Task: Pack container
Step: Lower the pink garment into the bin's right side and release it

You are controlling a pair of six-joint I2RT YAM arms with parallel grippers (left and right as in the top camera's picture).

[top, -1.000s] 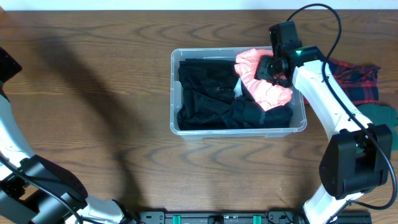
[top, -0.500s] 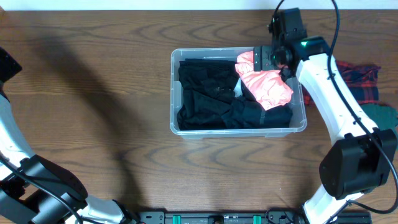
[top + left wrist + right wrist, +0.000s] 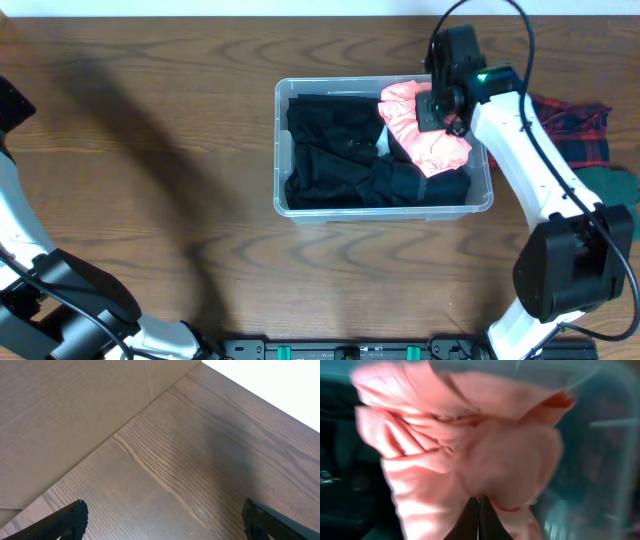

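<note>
Up close, my right wrist view is blurred: my right gripper (image 3: 478,510) is clenched shut against one pink cloth (image 3: 470,450), a pinched fold impossible to make out, and the container (image 3: 600,435) is just a hazy clear wall. Only the overhead view shows that one container whole, in the middle of the table (image 3: 150,200), holding black clothes (image 3: 340,150) too, with one plaid cloth (image 3: 575,125) and one green cloth (image 3: 610,185) partly hidden behind my right arm (image 3: 520,150). My left gripper (image 3: 165,506) hangs spread wide over the wood, its fingertips cut off.
</note>
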